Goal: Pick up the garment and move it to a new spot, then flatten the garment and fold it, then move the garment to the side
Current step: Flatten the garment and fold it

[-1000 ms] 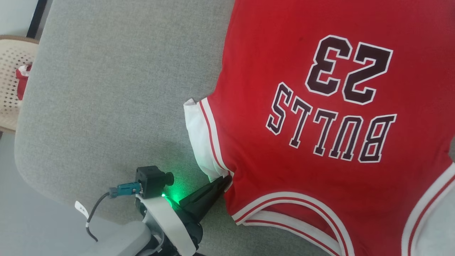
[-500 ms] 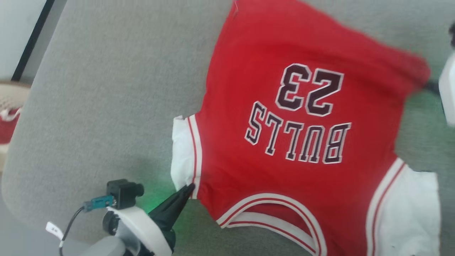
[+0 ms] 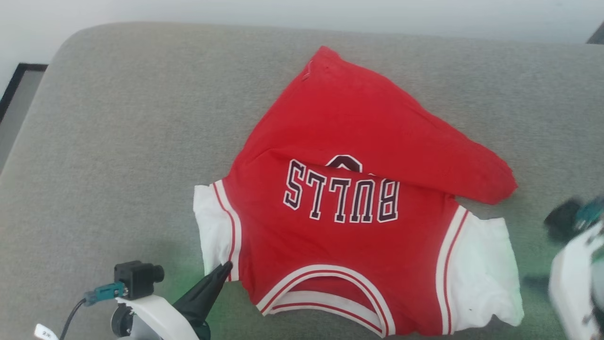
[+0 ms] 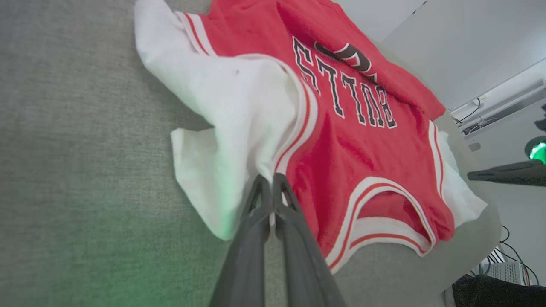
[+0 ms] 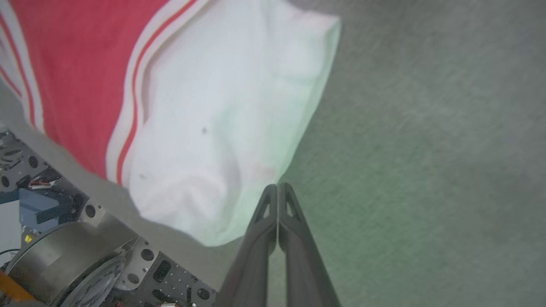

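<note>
A red jersey-style T-shirt (image 3: 349,236) with white short sleeves, red-and-white striped trim and black, white-outlined "BULLS" lettering lies spread over the middle of a grey fabric-covered worktop (image 3: 118,141). Its neckline faces the robot at the near edge, so the lettering reads upside down from the head view. The far part of the shirt is doubled back over itself in a slanting fold that covers nearly all of the number. Just the top of one digit peeks out above the lettering.

The left hand (image 3: 225,268) has its two dark fingers pressed together on the shirt, right where the striped trim meets the white sleeve on the robot's left. In the left wrist view the sleeve cloth is drawn up into a peak at the fingertips (image 4: 276,181), so the hand is pinching the fabric. A green glow falls on the worktop beside it, and a small black camera with a teal plug (image 3: 137,278) sits on that wrist.

The right hand (image 5: 277,187) is closed too, its fingers flat against each other with nothing between them. Its tips sit just beside the edge of the other white sleeve, over bare grey fabric.
</note>
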`<state>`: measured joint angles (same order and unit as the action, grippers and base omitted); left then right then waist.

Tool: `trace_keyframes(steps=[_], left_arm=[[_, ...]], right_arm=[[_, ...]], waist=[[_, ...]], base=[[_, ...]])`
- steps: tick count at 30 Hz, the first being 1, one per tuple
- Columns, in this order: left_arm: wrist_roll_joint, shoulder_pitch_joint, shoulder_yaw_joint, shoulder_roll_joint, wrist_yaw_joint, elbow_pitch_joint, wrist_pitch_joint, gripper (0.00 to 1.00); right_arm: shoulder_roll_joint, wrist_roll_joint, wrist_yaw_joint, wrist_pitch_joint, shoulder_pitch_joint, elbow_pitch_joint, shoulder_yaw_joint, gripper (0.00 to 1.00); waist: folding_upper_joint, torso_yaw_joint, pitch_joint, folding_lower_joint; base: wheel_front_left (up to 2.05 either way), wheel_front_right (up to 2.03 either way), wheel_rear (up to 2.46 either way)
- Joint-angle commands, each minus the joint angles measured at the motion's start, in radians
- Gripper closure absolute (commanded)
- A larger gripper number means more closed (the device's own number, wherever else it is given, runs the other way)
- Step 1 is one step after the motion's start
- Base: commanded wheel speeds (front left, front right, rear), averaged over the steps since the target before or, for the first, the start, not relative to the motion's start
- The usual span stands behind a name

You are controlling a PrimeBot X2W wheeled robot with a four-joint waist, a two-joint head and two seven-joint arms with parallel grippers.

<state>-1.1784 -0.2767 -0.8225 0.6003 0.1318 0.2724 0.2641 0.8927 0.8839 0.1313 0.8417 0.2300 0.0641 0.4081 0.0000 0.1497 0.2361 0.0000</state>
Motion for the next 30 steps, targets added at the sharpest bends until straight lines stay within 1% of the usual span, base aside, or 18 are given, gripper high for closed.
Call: trace_keyframes(steps=[1, 4, 7, 11, 15, 16, 17, 18, 19, 20, 25, 27, 30], left_arm=[[0.007, 0.021, 0.020, 0.003, -0.004, 0.000, 0.000, 1.00], [0.015, 0.037, 0.045, 0.001, -0.005, 0.001, 0.000, 1.00], [0.025, 0.048, 0.054, -0.001, -0.005, -0.002, 0.000, 1.00], [0.029, 0.049, 0.056, 0.001, -0.005, -0.003, 0.000, 1.00], [0.030, 0.047, 0.056, 0.002, -0.005, -0.007, 0.000, 1.00], [0.030, 0.048, 0.056, 0.001, -0.005, -0.007, 0.000, 1.00], [0.030, 0.048, 0.058, -0.001, -0.005, -0.009, 0.000, 1.00], [0.031, 0.048, 0.057, -0.004, -0.005, -0.011, 0.000, 1.00], [0.033, 0.048, 0.056, -0.006, -0.005, -0.012, 0.000, 1.00], [0.033, 0.047, 0.054, -0.009, -0.005, -0.014, 0.000, 1.00], [0.036, 0.032, 0.055, -0.023, -0.004, -0.015, 0.000, 1.00], [0.038, 0.023, 0.053, -0.028, -0.003, -0.016, 0.000, 1.00], [0.041, 0.008, 0.047, -0.035, -0.002, -0.015, 0.000, 1.00]], right_arm=[[-0.035, -0.016, -0.001, 0.006, -0.080, 0.049, -0.016, 1.00], [-0.070, -0.043, -0.001, 0.017, -0.172, 0.115, -0.048, 1.00], [-0.109, -0.078, -0.001, 0.021, -0.224, 0.165, -0.088, 1.00], [-0.139, -0.105, -0.001, 0.041, -0.250, 0.207, -0.125, 1.00], [-0.170, -0.120, -0.001, 0.045, -0.256, 0.255, -0.184, 1.00], [-0.174, -0.129, -0.001, 0.039, -0.246, 0.267, -0.200, 0.87], [-0.177, -0.141, -0.001, 0.034, -0.235, 0.278, -0.216, 0.64], [-0.181, -0.153, -0.001, 0.025, -0.224, 0.281, -0.232, 0.48], [-0.187, -0.162, -0.001, 0.017, -0.212, 0.282, -0.248, 0.10], [-0.192, -0.170, -0.001, 0.009, -0.200, 0.281, -0.263, 0.00], [-0.198, -0.212, -0.001, -0.017, -0.092, 0.252, -0.300, 0.00], [-0.203, -0.223, -0.001, -0.014, -0.039, 0.220, -0.300, 0.00], [-0.193, -0.233, -0.001, 0.006, 0.048, 0.155, -0.287, 0.00]], waist=[[0.0000, -0.023, -0.013, 0.0000], [0.0000, -0.038, -0.011, 0.0000], [0.0000, -0.048, -0.010, 0.0000], [0.0000, -0.052, -0.012, 0.0000], [0.0000, -0.052, -0.014, 0.0000], [0.0000, -0.051, -0.013, 0.0000], [0.0000, -0.049, -0.012, 0.0000], [0.0000, -0.045, -0.010, 0.0000], [0.0000, -0.042, -0.009, 0.0000], [0.0000, -0.038, -0.006, 0.0000], [0.0000, -0.016, 0.019, 0.0000], [0.0000, -0.007, 0.034, 0.0000], [0.0000, 0.009, 0.062, 0.0000]], base=[[0.00, 0.00, 0.00], [0.00, 0.00, 0.00], [0.00, 0.00, 0.00], [0.00, 0.00, 0.00], [0.00, 0.00, 0.00], [0.00, 0.00, 0.00], [0.00, 0.00, 0.00], [0.00, 0.00, 0.00], [0.00, 0.00, 0.00], [0.00, 0.00, 0.00], [0.00, 0.00, 0.00], [0.00, 0.00, 0.00], [0.00, 0.00, 0.00]])
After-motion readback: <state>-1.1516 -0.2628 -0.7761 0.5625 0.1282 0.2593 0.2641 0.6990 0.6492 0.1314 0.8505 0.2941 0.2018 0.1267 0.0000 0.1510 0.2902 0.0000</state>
